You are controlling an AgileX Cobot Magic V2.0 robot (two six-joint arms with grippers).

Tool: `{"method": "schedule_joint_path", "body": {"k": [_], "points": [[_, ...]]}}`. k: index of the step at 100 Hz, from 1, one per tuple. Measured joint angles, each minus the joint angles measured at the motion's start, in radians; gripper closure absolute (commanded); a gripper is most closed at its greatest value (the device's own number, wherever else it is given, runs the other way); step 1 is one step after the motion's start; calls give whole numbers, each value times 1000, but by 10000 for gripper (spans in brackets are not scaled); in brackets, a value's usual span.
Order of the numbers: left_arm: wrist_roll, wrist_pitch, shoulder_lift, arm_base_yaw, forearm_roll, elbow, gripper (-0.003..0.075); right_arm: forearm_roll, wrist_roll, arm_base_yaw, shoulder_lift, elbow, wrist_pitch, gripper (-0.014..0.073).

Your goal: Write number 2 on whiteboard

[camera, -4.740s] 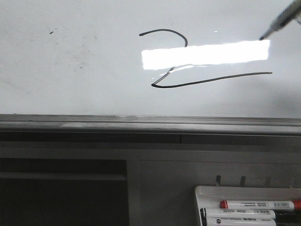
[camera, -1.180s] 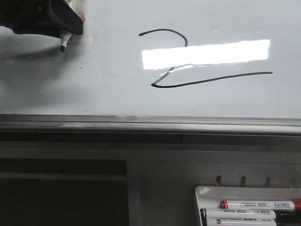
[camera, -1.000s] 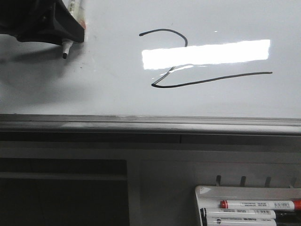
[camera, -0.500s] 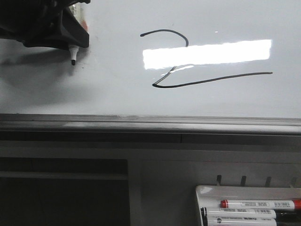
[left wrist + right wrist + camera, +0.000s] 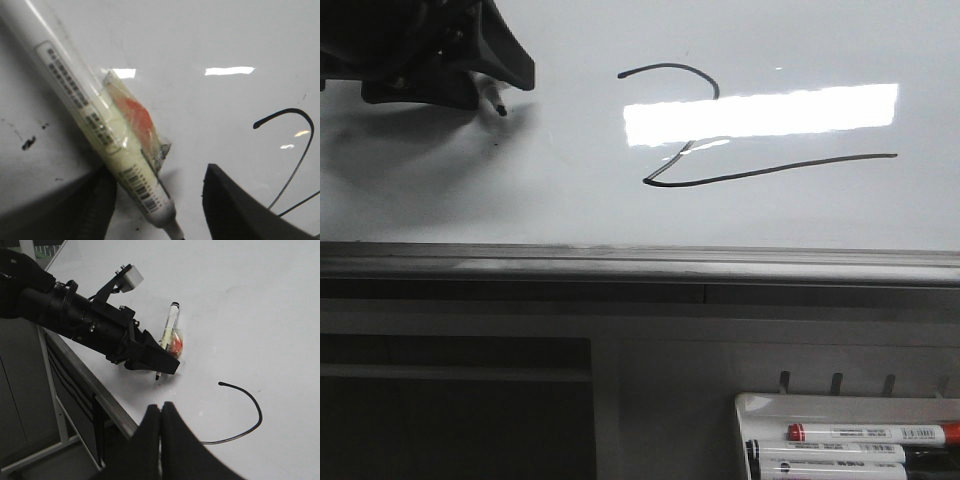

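The number 2 (image 5: 665, 66) is a thin black line on the whiteboard (image 5: 570, 180), crossed by a bright glare. My left gripper (image 5: 470, 88) hovers over the board's left part, left of the 2, jaws wide apart. The white marker (image 5: 95, 110) with an orange-tinted wrap lies slanted between its fingers, close to one finger; its tip (image 5: 500, 108) pokes out. My right gripper (image 5: 161, 407) is shut and empty, above the board's near edge. The 2's curve also shows in the left wrist view (image 5: 295, 109) and the right wrist view (image 5: 252, 399).
A grey metal strip (image 5: 620, 262) runs along the board's front edge, with a dark shelf opening (image 5: 450, 420) below. A white tray (image 5: 750, 408) at the lower right holds markers, one red-capped (image 5: 870, 434). Small dark specks (image 5: 28, 144) mark the board.
The marker tip was by the tail's right end 4.7 s ago. Over the last second my left gripper shifted right, and the marker swung from pointing down to slanting.
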Motion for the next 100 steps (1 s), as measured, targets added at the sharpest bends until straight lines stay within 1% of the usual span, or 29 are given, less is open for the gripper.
{"method": "schedule_joint_path", "body": {"k": [3,8,58,80,100], "points": [[0,2,0,0,-2,-2,209,0,0,0,0,0,0,669],[0,8,0,0,-1,-2,194,0,0,0,0,0,0,669],[0,9,-7,-2,-2,-5,195,0,0,0,0,0,7,669],[0,-77,-41,0,-1,-3,195,0,0,0,0,0,17,669],[0,-82,-43,0,-1,-3,195,0,0,0,0,0,19,669]]}}
